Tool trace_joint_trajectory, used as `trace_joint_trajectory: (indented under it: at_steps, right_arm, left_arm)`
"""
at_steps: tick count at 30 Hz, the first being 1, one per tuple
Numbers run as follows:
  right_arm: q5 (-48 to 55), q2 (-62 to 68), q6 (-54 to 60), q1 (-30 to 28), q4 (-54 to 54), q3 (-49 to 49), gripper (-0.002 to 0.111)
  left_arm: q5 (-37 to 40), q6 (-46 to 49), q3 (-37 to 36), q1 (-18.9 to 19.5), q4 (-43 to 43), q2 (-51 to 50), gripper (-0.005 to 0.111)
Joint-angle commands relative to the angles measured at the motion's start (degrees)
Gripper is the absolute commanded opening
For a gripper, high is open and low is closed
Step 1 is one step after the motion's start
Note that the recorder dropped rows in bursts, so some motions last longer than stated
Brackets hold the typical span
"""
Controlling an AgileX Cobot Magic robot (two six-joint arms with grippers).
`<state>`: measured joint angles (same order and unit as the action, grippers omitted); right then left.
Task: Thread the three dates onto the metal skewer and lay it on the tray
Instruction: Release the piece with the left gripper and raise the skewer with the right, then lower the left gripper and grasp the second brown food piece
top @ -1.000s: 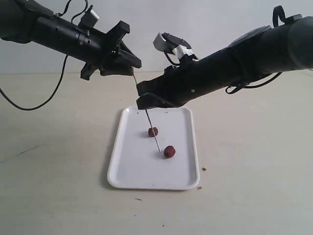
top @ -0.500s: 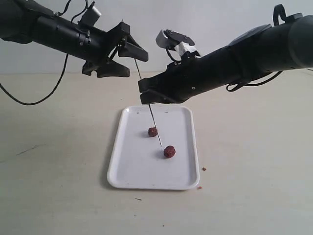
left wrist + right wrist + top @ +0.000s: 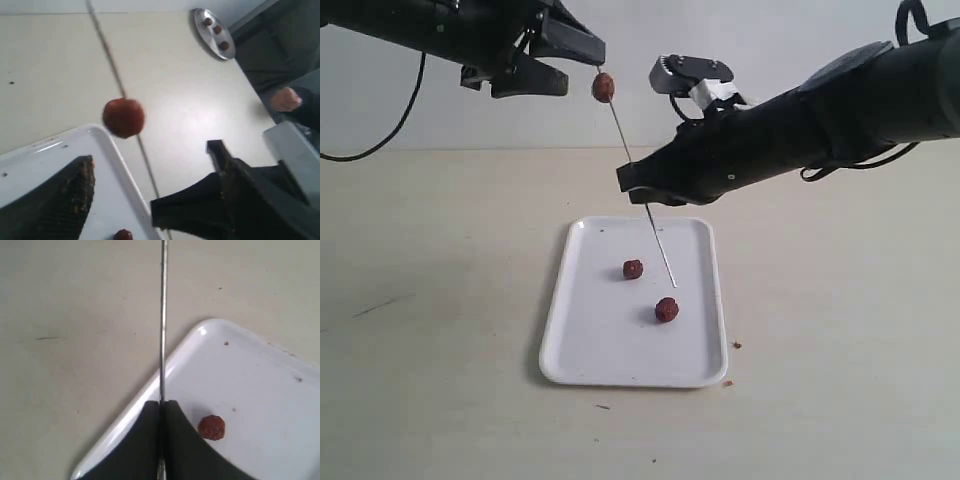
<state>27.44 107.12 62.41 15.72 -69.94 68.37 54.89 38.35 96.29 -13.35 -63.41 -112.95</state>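
Note:
One date [image 3: 604, 87] [image 3: 123, 117] is speared near the upper end of the metal skewer [image 3: 650, 220] [image 3: 107, 50] [image 3: 163, 315], which slants down over the white tray [image 3: 600, 340] [image 3: 60, 150] [image 3: 260, 390]. My right gripper [image 3: 638, 190] [image 3: 161, 407] is shut on the skewer's middle. My left gripper [image 3: 585, 70] [image 3: 150, 152] is open, just left of the speared date and apart from it. The other two dates [image 3: 633, 269] [image 3: 666, 310] lie loose on the tray; one [image 3: 212, 427] shows beside the right fingers.
Brown crumbs [image 3: 736, 345] lie on the table off the tray's right rim. In the left wrist view a round metal dish [image 3: 212, 32] holding three more dates sits far off, with a person's hand [image 3: 285, 100] nearby.
My left gripper opened, let go of the date and drew up. The date now shows on the skewer's upper end. My right gripper lifted the skewer slightly.

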Motion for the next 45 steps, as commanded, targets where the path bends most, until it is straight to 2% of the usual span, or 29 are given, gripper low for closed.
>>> trace_joint_trajectory:
  at_steps: [1, 8, 13, 15, 19, 23, 26, 29, 34, 38, 45]
  right_arm:
    - [-6.33, -5.7, 0.47, -0.12, 1.66, -4.19, 0.0]
    - [-20.32, -15.86, 1.76, -1.22, 3.07, -14.39, 0.0]
    - [-11.2, -19.97, 4.49, -7.14, 3.17, -19.03, 0.0]
    - [-5.04, -20.11, 4.49, -10.32, 4.31, -19.03, 0.0]
    - [-0.14, -20.11, 4.6, -14.8, 5.15, -19.03, 0.0]
    - [1.48, -20.11, 4.6, -16.87, 5.46, -19.03, 0.0]
    - [1.5, -20.11, 4.6, -16.85, 5.46, -19.03, 0.0]
    - [1.5, -20.11, 4.6, -16.85, 5.46, -19.03, 0.0]
    - [1.49, -20.11, 4.6, -16.85, 5.57, -19.03, 0.0]
    - [1.49, -20.11, 4.6, -16.85, 5.57, -19.03, 0.0]
    - [1.49, -20.11, 5.03, -16.85, 5.81, -19.03, 0.0]
  left_arm:
    - [0.81, 0.26, -0.48, -0.22, 4.0, 0.29, 0.071]
    - [0.72, 1.24, -1.84, -1.26, 6.01, 0.06, 0.071]
    - [-1.1, 0.25, -1.84, -4.85, 11.21, -2.05, 0.071]
    - [-2.94, -0.03, -1.84, -7.02, 12.83, -3.57, 0.071]
    - [-7.6, -0.19, -1.73, -11.53, 17.95, -6.38, 0.071]
    - [-13.73, -9.37, -1.6, -16.0, 31.08, -8.51, 0.071]
    - [-13.78, -21.13, 0.06, -18.35, 46.19, -10.15, 0.071]
    - [-13.33, -25.63, 0.99, -19.89, 53.92, -10.97, 0.071]
    - [-13.56, -25.03, 1.14, -22.12, 58.62, -11.62, 0.071]
    - [-13.31, -25.15, 1.14, -23.66, 58.79, -11.66, 0.071]
    - [-7.3, -25.44, 1.14, -29.08, 59.97, -11.66, 0.071]
